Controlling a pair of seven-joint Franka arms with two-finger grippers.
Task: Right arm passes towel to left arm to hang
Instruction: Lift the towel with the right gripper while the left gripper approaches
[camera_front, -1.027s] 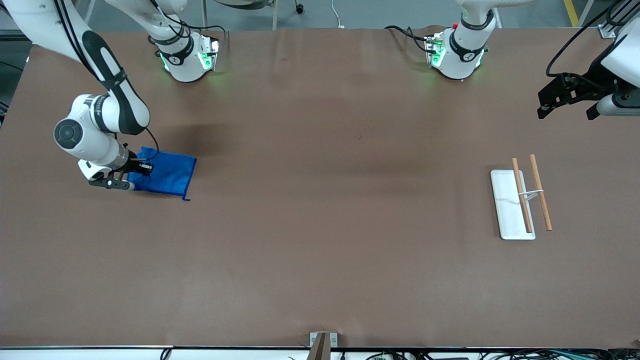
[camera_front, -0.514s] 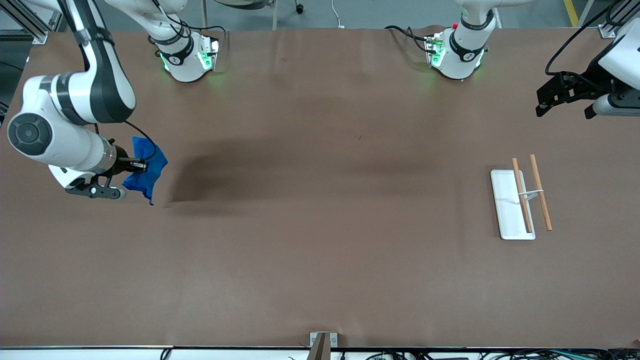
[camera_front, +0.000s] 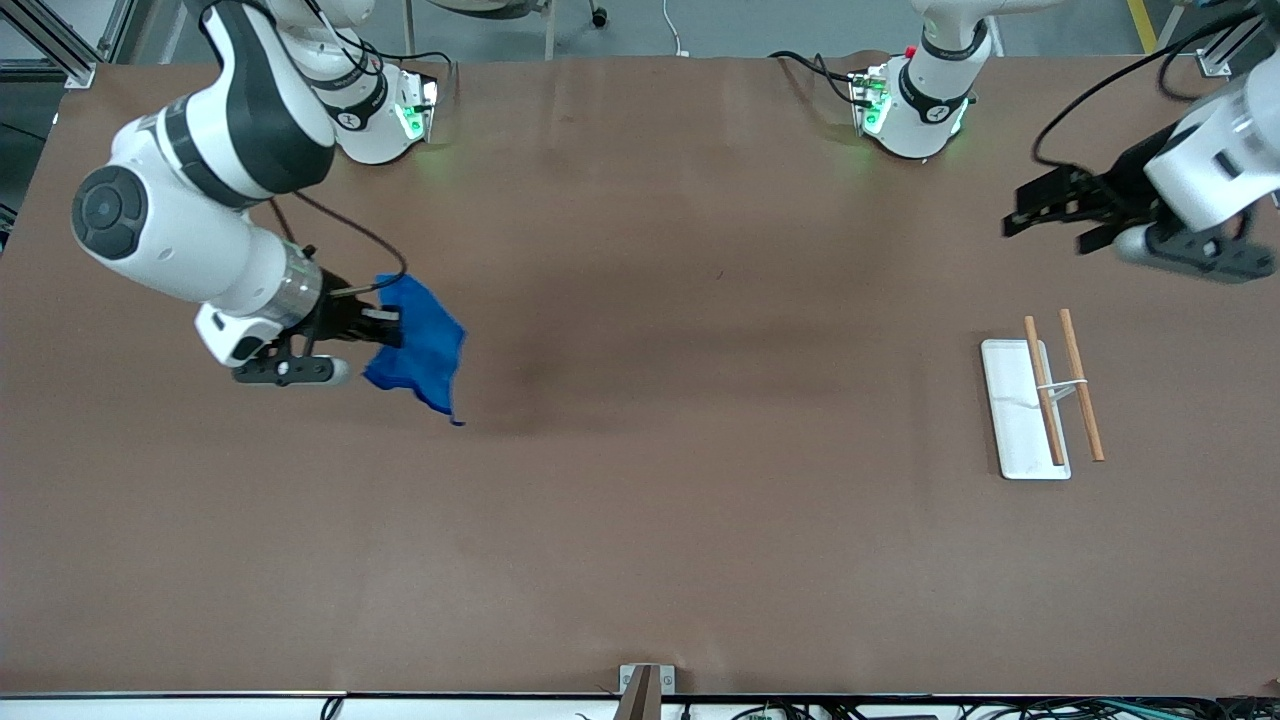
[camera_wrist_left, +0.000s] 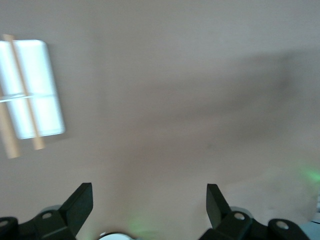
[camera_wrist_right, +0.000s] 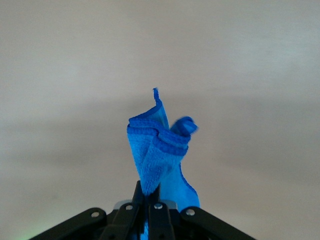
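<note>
Hanging crumpled from the right gripper (camera_front: 385, 327), the towel (camera_front: 418, 352) is up in the air over the brown table (camera_front: 640, 540) toward the right arm's end, its loop corner dangling lowest. The jaws are pinched tight on one bunched edge of the cloth, and the right arm (camera_front: 190, 215) reaches down from its green-lit base. Toward the left arm's end sits a white tray (camera_front: 1012, 410) with two wooden sticks (camera_front: 1082, 398) lying over and just beside it. Above the table there, the left gripper (camera_front: 1030, 212) hovers with its jaws spread wide, holding nothing.
</note>
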